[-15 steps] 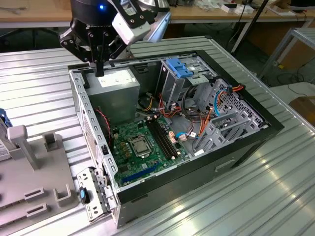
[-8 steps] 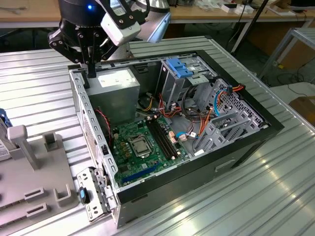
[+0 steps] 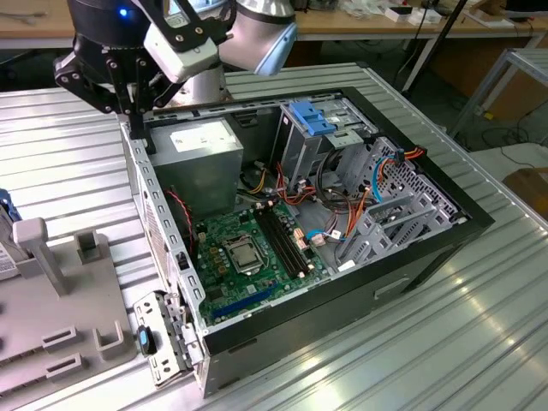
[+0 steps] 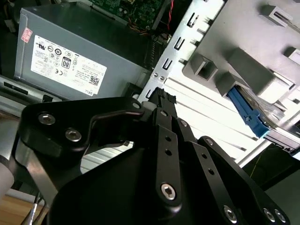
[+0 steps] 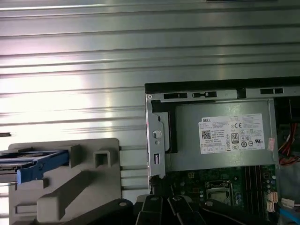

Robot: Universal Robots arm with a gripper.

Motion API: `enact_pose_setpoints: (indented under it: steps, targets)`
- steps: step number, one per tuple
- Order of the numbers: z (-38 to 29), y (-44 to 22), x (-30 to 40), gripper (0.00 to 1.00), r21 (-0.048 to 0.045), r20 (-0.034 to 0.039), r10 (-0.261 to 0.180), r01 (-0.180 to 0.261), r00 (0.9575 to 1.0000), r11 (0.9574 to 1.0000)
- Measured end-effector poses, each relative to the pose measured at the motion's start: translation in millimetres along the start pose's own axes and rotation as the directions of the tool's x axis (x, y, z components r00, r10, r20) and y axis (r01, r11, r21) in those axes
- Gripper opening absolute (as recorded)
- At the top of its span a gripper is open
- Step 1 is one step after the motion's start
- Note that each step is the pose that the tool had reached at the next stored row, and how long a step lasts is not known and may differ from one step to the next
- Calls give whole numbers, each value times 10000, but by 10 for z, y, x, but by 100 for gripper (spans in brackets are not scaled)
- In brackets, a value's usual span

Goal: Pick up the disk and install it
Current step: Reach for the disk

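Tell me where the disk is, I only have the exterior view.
Observer: In the first wrist view the disk, blue bracket along its edge, sits in a slot of the grey holder on the table, outside the computer case.
Operator: Is the gripper on it?
Observer: No. In the second wrist view the gripper is by the case's edge, next to the power supply, apart from the disk.

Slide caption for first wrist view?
Black robot hand by open black computer case; dark grey blue-bracketed disk sits in grey plastic fixture.
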State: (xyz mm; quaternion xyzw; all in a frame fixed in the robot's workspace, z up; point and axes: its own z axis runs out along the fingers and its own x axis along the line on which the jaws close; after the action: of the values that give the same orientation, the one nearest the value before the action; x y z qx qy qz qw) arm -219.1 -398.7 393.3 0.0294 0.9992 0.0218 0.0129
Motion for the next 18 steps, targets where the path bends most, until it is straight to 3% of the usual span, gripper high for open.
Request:
enact_pose_setpoints:
  steps: [8,12,14,18]
  targets:
    - [-4,32,192,11,0,-2,-38,38,10000,10000]
    - [-7,51,366,11,-3,-4,-95,95,10000,10000]
    - [-8,50,421,11,-3,-5,-118,118,9999,9999]
    - [-14,43,626,11,-4,-8,-174,174,9998,9998]
